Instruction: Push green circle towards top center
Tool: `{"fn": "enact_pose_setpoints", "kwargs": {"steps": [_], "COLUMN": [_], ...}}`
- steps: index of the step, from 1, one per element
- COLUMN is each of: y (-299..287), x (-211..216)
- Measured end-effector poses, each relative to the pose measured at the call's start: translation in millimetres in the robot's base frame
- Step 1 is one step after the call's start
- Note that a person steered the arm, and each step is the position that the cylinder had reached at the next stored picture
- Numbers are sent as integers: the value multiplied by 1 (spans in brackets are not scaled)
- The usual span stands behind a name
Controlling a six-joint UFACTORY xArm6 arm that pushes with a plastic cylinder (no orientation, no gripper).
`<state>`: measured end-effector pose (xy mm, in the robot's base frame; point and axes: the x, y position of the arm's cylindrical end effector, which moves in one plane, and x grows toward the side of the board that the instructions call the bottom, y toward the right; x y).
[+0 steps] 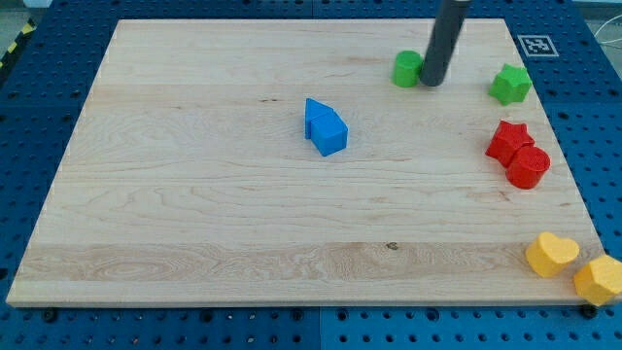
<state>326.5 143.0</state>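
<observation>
The green circle [407,69] is a small green cylinder near the view's top, right of centre. My tip [431,83] is against its right side, touching it; the dark rod rises from there out of the view's top. The wooden board [194,214] fills most of the view.
A green star [510,85] lies at the upper right. A red star [506,141] and a red circle [529,167] touch each other at the right edge. Two yellow blocks [552,255] [599,280] sit at the bottom right. A blue block [325,127] lies near the centre.
</observation>
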Motion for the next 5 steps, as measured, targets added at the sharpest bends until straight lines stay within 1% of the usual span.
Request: {"fn": "enact_pose_setpoints", "kwargs": {"steps": [1, 2, 3, 4, 5], "y": [-45, -62, -40, -36, -50], "x": [0, -8, -8, -18, -44]}}
